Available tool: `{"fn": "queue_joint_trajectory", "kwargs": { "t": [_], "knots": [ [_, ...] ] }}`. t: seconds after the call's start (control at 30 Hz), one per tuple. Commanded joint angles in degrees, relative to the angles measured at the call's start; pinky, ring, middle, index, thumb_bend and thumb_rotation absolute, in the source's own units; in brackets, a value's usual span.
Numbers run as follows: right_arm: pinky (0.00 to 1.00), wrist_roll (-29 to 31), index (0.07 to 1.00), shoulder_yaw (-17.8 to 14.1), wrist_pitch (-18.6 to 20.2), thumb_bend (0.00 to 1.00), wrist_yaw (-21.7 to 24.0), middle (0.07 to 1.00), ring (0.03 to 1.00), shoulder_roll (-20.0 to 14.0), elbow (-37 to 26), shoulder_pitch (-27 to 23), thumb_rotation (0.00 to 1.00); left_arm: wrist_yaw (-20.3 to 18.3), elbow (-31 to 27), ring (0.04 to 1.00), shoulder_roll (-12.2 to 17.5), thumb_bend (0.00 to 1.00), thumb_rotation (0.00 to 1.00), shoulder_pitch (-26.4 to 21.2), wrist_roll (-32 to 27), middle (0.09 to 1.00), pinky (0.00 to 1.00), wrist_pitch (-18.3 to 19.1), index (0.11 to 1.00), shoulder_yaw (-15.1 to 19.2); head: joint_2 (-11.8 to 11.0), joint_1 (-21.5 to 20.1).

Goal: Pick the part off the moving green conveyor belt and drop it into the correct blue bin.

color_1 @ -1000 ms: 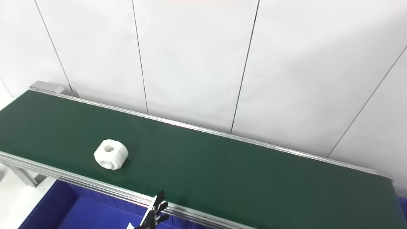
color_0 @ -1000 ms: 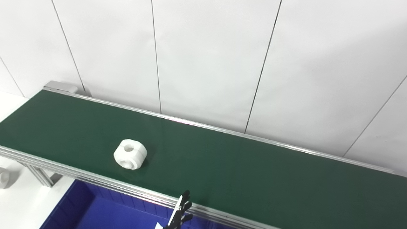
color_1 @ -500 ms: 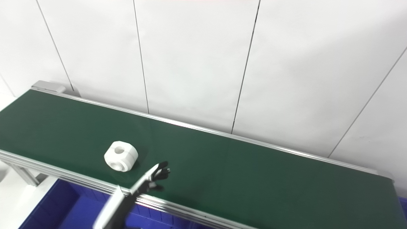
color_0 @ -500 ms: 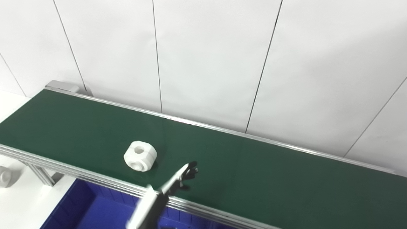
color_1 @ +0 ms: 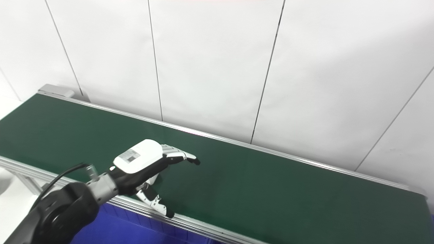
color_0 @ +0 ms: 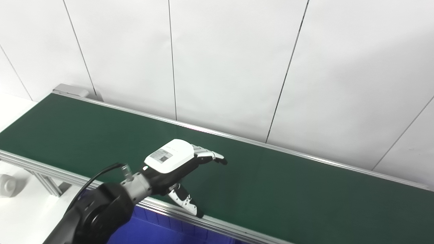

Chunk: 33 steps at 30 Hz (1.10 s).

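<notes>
My left hand (color_0: 176,162) reaches in from the lower left and hovers low over the green conveyor belt (color_0: 288,193), near its front rail. Its fingers (color_0: 210,156) stretch out flat toward the right, and the thumb (color_0: 186,201) points down at the rail, well apart from them. The hand is open. The white part with the round hole is hidden beneath the palm; only a small white sliver (color_1: 151,179) shows under it in the right eye view. My right hand is out of sight.
A blue bin (color_0: 152,232) sits below the belt's front rail (color_0: 237,230). Another white part (color_0: 8,184) lies on the white surface at the far left. White wall panels stand behind the belt.
My left hand rose from below the front rail and swung over the belt, now covering the white part. The part had been riding rightward. The camera shifted slightly.
</notes>
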Motion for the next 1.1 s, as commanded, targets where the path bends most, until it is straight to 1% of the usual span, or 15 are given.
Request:
{"fn": "queue_joint_trajectory", "kwargs": {
  "t": [0.0,0.2,0.3,0.4,0.47,0.6,0.63,0.73,0.83,0.87,0.93,0.97,1.07],
  "knots": [
    [1.0,-0.1,1.0,0.0,-0.5,0.9,0.2,1.0,1.0,0.2,-1.7,0.5,1.0,2.4,1.8,0.8,1.5,1.0,0.25,-3.5,0.8,0.808,0.78,-2.5,0.818,0.4,0.0,0.0],
    [1.0,-0.5,1.0,0.1,-0.4,0.89,0.2,1.0,1.0,0.3,-2.4,1.0,1.0,4.2,10.4,0.822,1.9,0.99,0.26,-6.7,2.4,0.835,0.8,-3.1,0.845,-0.1,0.4,-0.3],
    [1.0,-0.8,1.0,0.0,-0.8,0.88,0.1,1.0,1.0,0.3,-2.3,1.1,1.0,5.1,13.8,0.826,1.5,0.99,0.24,-7.7,2.4,0.838,0.79,-2.7,0.844,-0.1,0.6,-0.4],
    [1.0,-1.2,1.0,0.1,-0.8,0.88,0.1,1.0,1.0,0.3,-2.6,1.1,1.0,6.1,17.3,0.829,1.2,0.99,0.23,-8.6,2.1,0.838,0.79,-3.1,0.832,-0.5,0.7,-0.5],
    [1.0,-0.8,1.0,0.3,-0.2,0.89,0.1,1.0,1.0,0.5,-3.1,1.3,1.0,6.7,19.7,0.84,0.8,0.98,0.22,-9.1,2.1,0.844,0.8,-3.0,0.837,-0.9,0.8,-0.7],
    [1.0,-0.5,1.0,0.5,0.4,0.89,0.3,1.0,1.0,0.7,-3.9,1.5,1.0,9.5,23.7,0.834,0.2,0.98,0.23,-9.5,2.8,0.836,0.78,-3.6,0.83,-1.8,1.1,-1.0],
    [1.0,-0.5,1.0,0.6,0.5,0.9,0.3,1.0,1.0,0.7,-4.1,1.6,1.0,10.1,24.4,0.84,0.1,0.98,0.24,-9.5,3.1,0.838,0.79,-3.5,0.831,-2.0,1.1,-1.0],
    [1.0,-0.5,1.0,0.8,0.5,0.89,0.5,1.0,1.0,0.6,-4.5,1.9,1.0,10.7,26.1,0.848,-0.2,0.97,0.26,-9.8,3.8,0.845,0.81,-2.9,0.837,-3.1,1.3,-1.2],
    [1.0,-0.5,1.0,0.9,0.2,0.88,0.4,1.0,1.0,0.8,-4.6,1.9,1.0,10.3,28.0,0.855,-0.6,0.99,0.27,-10.4,5.0,0.85,0.81,-2.0,0.834,-4.5,1.5,-1.5],
    [1.0,-0.7,1.0,0.9,0.3,0.88,0.3,1.0,1.0,0.8,-4.7,2.0,1.0,9.9,28.4,0.842,-0.5,1.0,0.26,-10.6,5.3,0.836,0.81,-1.9,0.815,-5.1,1.5,-1.5],
    [1.0,-0.7,1.0,0.9,0.7,0.89,0.3,1.0,1.0,0.9,-4.9,2.1,1.0,7.8,28.7,0.857,-0.6,0.99,0.27,-11.0,5.4,0.846,0.84,-1.0,0.821,-6.2,1.7,-1.6],
    [1.0,-0.5,1.0,1.0,0.8,0.89,0.3,1.0,1.0,0.9,-5.0,2.1,1.0,6.7,28.8,0.858,-0.6,0.99,0.27,-11.2,5.0,0.847,0.84,-0.7,0.821,-6.7,1.8,-1.7],
    [1.0,-0.1,1.0,1.1,0.7,0.89,0.5,1.0,1.0,0.8,-5.1,2.1,1.0,3.9,28.9,0.832,-1.2,1.0,0.25,-11.4,3.3,0.831,0.81,0.7,0.797,-7.7,1.9,-1.7]
  ]
}}
